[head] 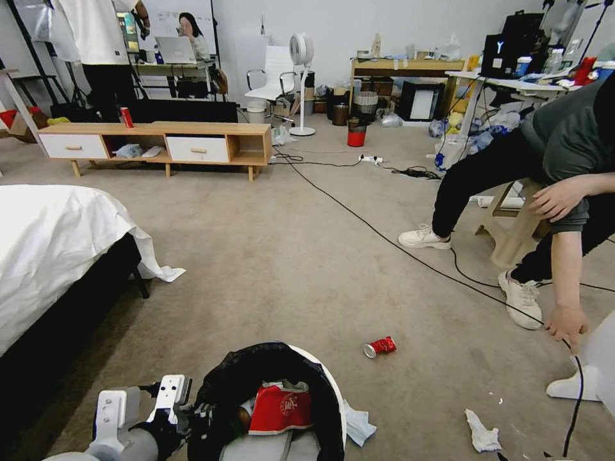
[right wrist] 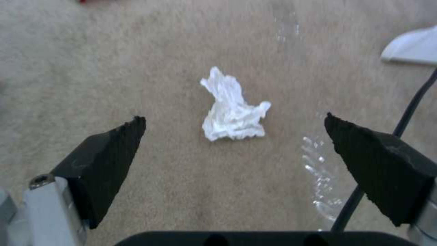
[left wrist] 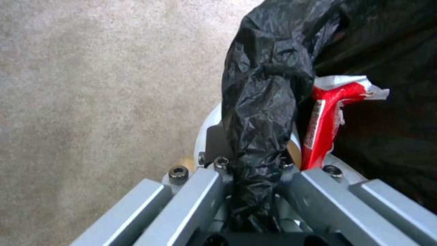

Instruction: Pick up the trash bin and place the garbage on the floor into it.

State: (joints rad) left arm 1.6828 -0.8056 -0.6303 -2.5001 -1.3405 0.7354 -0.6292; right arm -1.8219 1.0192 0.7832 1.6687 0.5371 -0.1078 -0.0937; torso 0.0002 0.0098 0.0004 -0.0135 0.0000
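Black bag plastic on the trash bin [head: 333, 394] rim is pinched tight in my left gripper [left wrist: 252, 167]. My right gripper [right wrist: 234, 119] hangs wide open with nothing in it, over a white tissue [right wrist: 232, 114] on the floor [right wrist: 136, 68].

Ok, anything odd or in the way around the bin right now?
Yes. A person's hand is on the black cable close to the crumpled tissue under the open right gripper. A crushed can lies nearby. The left gripper clamps the bag plastic on the trash bin rim.
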